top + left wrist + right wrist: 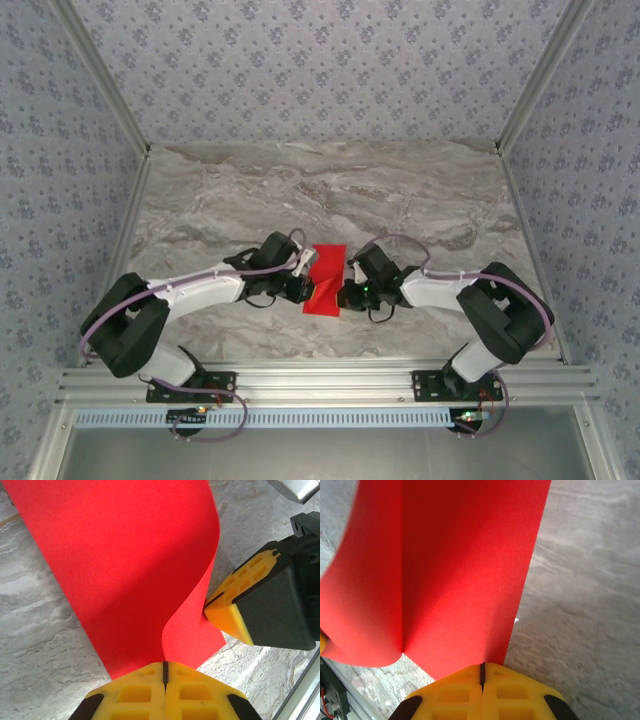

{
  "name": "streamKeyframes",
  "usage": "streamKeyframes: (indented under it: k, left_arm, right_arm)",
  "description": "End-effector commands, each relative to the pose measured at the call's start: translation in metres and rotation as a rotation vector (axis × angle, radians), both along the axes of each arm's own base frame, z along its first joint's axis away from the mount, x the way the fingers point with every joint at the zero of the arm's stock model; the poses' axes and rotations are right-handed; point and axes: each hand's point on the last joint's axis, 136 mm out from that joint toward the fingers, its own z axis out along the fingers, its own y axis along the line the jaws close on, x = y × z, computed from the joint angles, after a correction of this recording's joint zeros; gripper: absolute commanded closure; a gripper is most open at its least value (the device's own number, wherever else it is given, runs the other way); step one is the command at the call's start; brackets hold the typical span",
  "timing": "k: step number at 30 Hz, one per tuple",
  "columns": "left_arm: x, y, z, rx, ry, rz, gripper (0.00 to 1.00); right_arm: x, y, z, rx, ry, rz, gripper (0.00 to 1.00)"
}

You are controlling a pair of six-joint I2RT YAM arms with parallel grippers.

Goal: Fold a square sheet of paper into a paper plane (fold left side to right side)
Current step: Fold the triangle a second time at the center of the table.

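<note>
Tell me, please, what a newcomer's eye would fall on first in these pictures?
The bright red square sheet of paper stands out near the middle of the grey marble table, partly folded, with one side curving upward. The left gripper and the right gripper each pinch an edge of it, shut, facing each other from opposite sides.

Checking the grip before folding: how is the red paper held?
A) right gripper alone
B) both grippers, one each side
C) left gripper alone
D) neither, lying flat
B: the left gripper and right gripper each have jaws shut on an edge of the square sheet of paper.
</note>
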Motion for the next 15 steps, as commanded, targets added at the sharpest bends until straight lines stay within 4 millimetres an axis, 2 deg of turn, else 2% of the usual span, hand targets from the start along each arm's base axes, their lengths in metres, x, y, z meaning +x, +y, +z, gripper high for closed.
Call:
streamKeyframes:
  k: [1, 15]
  left_arm:
    - [0.006, -0.001, 0.002, 0.020, -0.006, -0.019, 1.00]
    - [0.027, -0.005, -0.001, 0.030, -0.013, -0.016, 0.99]
  right_arm:
    - [-0.005, -0.010, -0.014, -0.086, 0.039, -0.023, 0.95]
    - [-0.011, -0.020, -0.023, -0.147, 0.061, -0.013, 0.95]
